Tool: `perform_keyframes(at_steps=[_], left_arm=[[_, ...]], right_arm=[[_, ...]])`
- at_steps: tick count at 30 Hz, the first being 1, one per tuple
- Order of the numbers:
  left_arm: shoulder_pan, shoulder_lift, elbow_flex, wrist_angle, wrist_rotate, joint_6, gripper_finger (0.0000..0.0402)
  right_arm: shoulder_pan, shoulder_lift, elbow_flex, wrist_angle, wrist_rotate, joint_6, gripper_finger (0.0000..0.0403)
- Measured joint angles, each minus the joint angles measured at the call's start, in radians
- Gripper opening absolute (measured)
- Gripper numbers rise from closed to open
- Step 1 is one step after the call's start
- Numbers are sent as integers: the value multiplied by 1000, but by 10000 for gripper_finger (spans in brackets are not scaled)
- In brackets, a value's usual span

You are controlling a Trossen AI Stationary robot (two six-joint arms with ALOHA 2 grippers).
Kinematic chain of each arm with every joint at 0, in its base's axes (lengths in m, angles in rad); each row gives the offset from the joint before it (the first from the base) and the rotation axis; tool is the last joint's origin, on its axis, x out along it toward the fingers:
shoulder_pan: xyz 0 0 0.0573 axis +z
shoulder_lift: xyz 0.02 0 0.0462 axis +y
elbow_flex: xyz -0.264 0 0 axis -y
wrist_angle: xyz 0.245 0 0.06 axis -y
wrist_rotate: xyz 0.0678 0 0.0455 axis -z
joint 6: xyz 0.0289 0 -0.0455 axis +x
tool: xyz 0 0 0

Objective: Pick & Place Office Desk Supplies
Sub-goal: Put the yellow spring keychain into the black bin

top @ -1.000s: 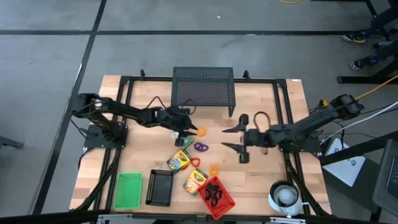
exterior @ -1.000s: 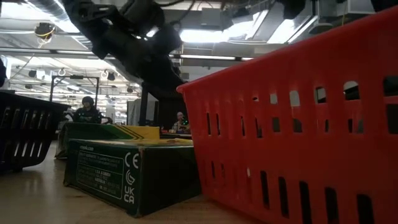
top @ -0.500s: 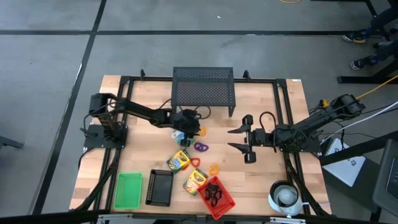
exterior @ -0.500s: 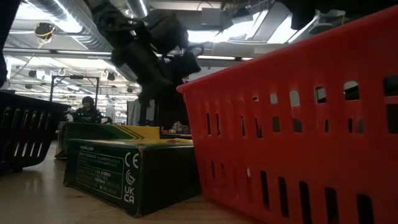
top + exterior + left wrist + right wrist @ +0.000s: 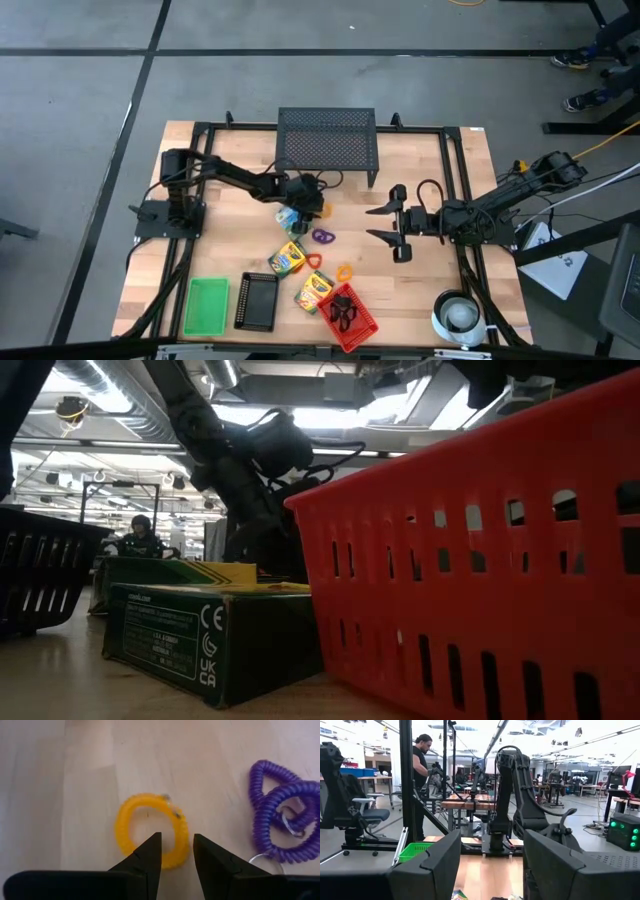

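My left gripper (image 5: 312, 209) points down over the yellow ring (image 5: 121, 830), just near of the mesh stand (image 5: 327, 141). It is open, and its fingertips (image 5: 176, 836) stand on either side of the ring's nearer rim (image 5: 178, 854). A purple coiled ring (image 5: 280, 815) lies flat beside it on the table. Two yellow-and-green boxes (image 5: 288, 258) (image 5: 313, 291) and two more rings (image 5: 313, 261) (image 5: 344, 272) lie nearer. My right gripper (image 5: 381, 222) hovers open, right of the purple ring (image 5: 322, 237), with its fingers level. My left gripper has one finger inside the yellow ring and one outside it, coming from above. I cannot tell whether either finger touches the rim. The ring lies flat on the table.
A red basket (image 5: 350, 318) holding black clips, a black tray (image 5: 257, 301) and a green tray (image 5: 207, 305) stand along the near edge. A white roll (image 5: 459, 315) sits at the near right corner. People show in the room beyond.
My left arm has swung its upper links toward the table's right. Its gripper has tipped down and sunk over the yellow ring. My right gripper has drawn back a little toward the table's right edge.
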Motion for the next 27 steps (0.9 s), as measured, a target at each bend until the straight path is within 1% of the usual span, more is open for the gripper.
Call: perform_keyframes(at_steps=[15, 19, 24, 25, 27], left_arm=[[-3, 2, -2, 6, 11, 7, 106], [-3, 2, -2, 23, 11, 7, 79], [-3, -3, -3, 42, 15, 9, 23], [-3, -3, -3, 48, 25, 13, 14], [-3, -3, -3, 49, 55, 15, 8]], right_arm=[[0, 0, 0, -4, 0, 0, 219], [0, 0, 0, -8, 0, 4, 219], [0, 0, 0, -19, 0, 24, 219], [0, 0, 0, -21, 0, 26, 219], [0, 1, 0, -22, 0, 26, 219]])
